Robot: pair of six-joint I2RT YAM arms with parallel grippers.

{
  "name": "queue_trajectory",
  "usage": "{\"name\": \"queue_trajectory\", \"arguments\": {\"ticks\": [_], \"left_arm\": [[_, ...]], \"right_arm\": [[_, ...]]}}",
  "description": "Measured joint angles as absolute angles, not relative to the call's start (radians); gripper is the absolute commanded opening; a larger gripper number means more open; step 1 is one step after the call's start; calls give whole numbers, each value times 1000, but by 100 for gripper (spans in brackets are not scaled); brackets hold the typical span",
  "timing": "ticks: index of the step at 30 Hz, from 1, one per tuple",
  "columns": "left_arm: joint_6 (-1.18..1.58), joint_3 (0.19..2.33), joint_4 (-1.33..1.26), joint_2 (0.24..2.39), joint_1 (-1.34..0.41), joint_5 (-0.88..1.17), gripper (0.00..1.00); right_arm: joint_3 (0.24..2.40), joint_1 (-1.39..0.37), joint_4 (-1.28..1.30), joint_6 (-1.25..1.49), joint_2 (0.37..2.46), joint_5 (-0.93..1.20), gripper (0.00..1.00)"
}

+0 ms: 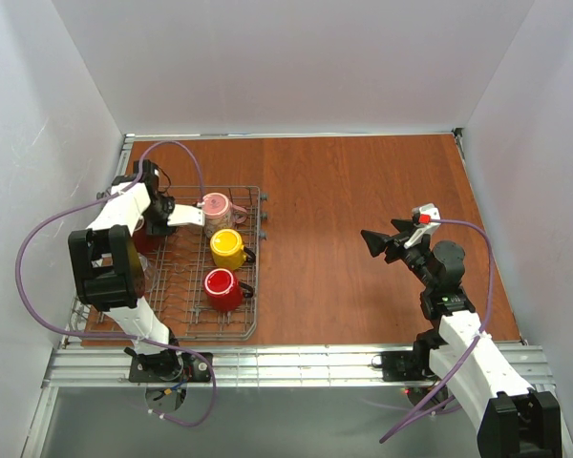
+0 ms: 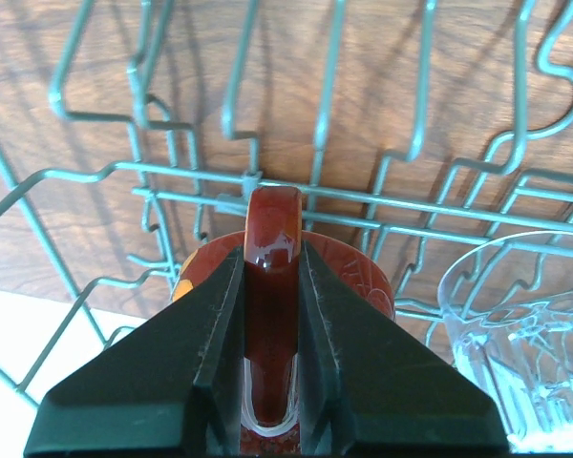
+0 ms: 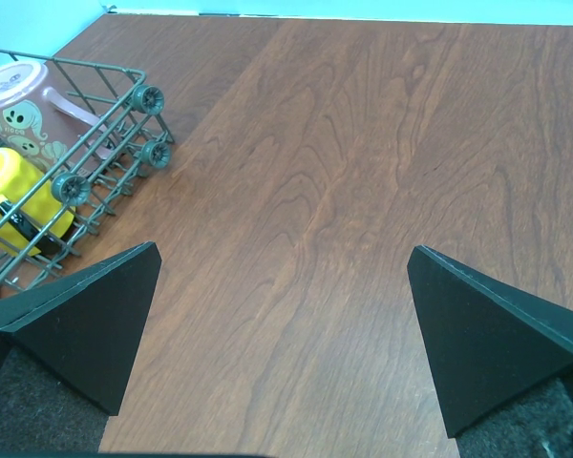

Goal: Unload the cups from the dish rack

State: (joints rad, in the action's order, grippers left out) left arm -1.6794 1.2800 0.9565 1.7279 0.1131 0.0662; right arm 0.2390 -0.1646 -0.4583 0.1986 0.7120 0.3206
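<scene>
The grey wire dish rack (image 1: 199,322) stands at the left of the table. In it I see a pink mug (image 1: 215,207), a yellow mug (image 1: 227,248) and a glossy red mug (image 1: 222,288). My left gripper (image 1: 145,229) reaches down into the rack's left side. In the left wrist view the gripper (image 2: 272,253) is shut on the upright handle of a dark red mug (image 2: 272,215), with a clear glass tumbler (image 2: 525,329) just to its right. My right gripper (image 1: 382,239) hovers open over bare table, holding nothing (image 3: 285,250).
White walls close in the wooden table (image 1: 363,191) on three sides. The rack's corner (image 3: 95,69) shows at the left of the right wrist view, with the pink mug (image 3: 19,110) and yellow mug (image 3: 14,186) inside. A purple cable loops beside each arm.
</scene>
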Motion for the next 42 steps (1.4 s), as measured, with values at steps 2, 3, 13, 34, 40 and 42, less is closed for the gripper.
{"name": "queue_trajectory", "arguments": {"ticks": [2,3,13,34,40,42], "left_arm": [[-1671,1301,965,1728,113,73,0],[-1666,1316,970,1728,113,79,0],[-1617,1380,973,1728,113,108,0],[-1273,1666,815,1729,113,228,0],[-999,1797,722,1730,113,327,0],[-899,1837,695,1729,108,372,0]], "right_arm": [[239,-165,-458,199,712,319,99],[239,-165,-458,199,712,318,99],[239,-165,-458,199,712,317,98],[241,-165,-457,204,714,373,98],[294,-165,-456,216,735,462,94],[329,-165,-455,221,752,509,91]]}}
